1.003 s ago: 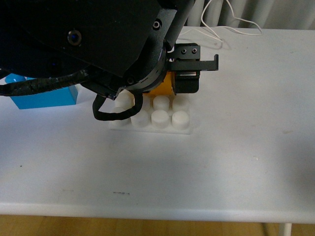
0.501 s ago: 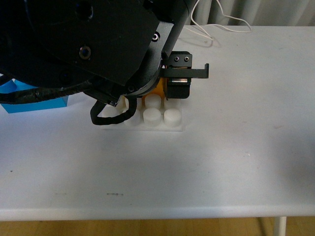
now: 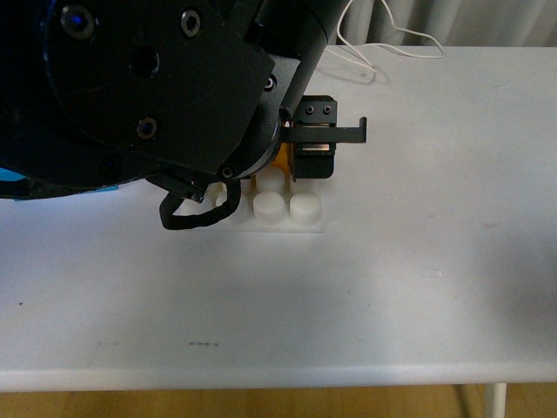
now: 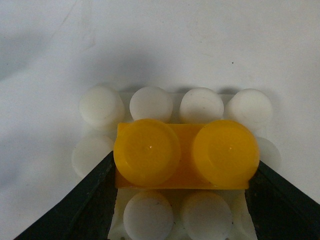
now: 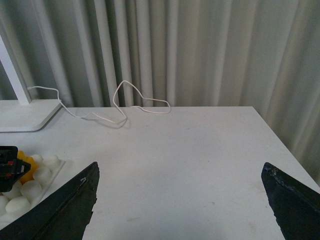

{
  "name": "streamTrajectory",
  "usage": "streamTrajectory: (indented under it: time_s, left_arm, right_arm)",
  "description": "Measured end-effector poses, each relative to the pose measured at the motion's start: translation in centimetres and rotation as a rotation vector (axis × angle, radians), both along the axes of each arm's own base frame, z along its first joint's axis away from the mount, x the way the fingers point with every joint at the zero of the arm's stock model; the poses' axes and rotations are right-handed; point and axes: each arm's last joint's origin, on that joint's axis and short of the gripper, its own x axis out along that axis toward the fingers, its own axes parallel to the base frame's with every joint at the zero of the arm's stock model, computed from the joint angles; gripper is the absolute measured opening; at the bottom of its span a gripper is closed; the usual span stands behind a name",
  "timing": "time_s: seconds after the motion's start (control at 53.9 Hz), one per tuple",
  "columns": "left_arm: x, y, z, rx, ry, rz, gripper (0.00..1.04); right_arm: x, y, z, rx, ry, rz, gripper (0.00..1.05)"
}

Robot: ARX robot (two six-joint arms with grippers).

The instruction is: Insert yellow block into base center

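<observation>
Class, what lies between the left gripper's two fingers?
The yellow block, held by the left gripper over the base; the left wrist view shows it.

I am seeing the base (image 3: 287, 218) lying on the counter (image 3: 418, 287), near its middle. The yellow block (image 4: 185, 155) is sitting over the base's middle studs, with stud rows showing on both sides of it. It looks seated, though I cannot tell. The left end effector (image 4: 182, 200) is flanking the block's two ends.
</observation>
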Motion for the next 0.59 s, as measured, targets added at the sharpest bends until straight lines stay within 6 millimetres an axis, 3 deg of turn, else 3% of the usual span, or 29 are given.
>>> streamTrajectory:
  time_s: [0.056, 0.167, 0.241, 0.594]
  left_arm:
    - [0.0, 0.0, 0.1, -0.005, 0.001, -0.001, 0.67]
    - [-0.2, 0.0, -0.1, -0.045, 0.041, -0.017, 0.9]
    - [-0.3, 0.0, 0.3, -0.066, 0.049, -0.027, 0.99]
    - [-1.3, 1.5, 3.4, -0.176, 0.059, -0.039, 0.99]
  right_arm:
    - [0.0, 0.0, 0.0, 0.0, 0.0, 0.0, 0.95]
    - [0.0, 0.0, 0.0, 0.0, 0.0, 0.0, 0.95]
    - [0.0, 0.0, 0.0, 0.0, 0.0, 0.0, 0.95]
    - [0.0, 0.0, 0.0, 0.0, 0.0, 0.0, 0.95]
